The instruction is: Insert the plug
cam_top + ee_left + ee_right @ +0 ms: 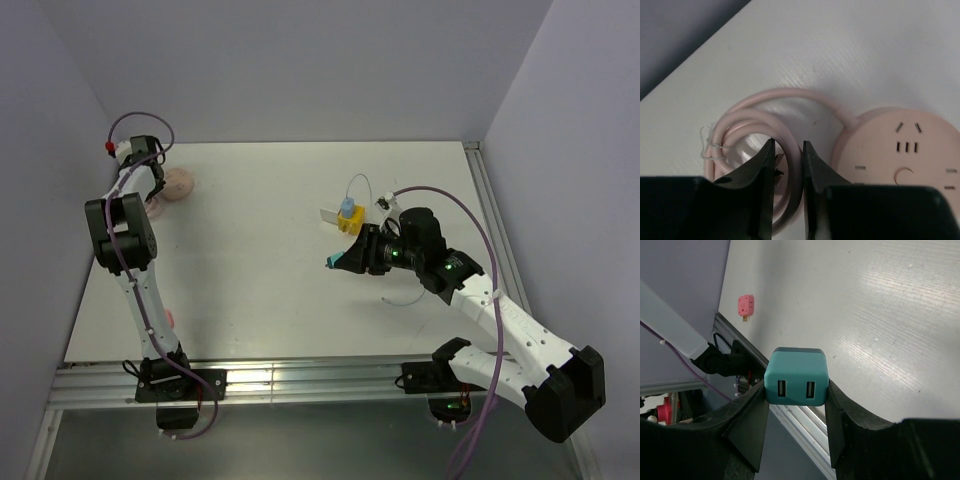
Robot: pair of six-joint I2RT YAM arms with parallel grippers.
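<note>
Above the desk (260, 250), the right claw (796, 392) clamps the teal plug (796, 372). The left claw (788, 145) straddles the cord (790, 93) of the pink socket (900, 155), its grip indeterminate. Grasping stage; next, the plug's prongs must meet the socket's slots.

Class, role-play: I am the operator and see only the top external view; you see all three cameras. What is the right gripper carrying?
Observer: A teal charger block, pinched by its sides in the right gripper, two USB slots facing the wrist camera.
Operator: And the other arm?
Observer: The left gripper straddles one loop of the pink cord; a firm clamp I cannot confirm.
Operator: What does that cord belong to?
Observer: A round pink power strip, with socket slots on its top face.
</note>
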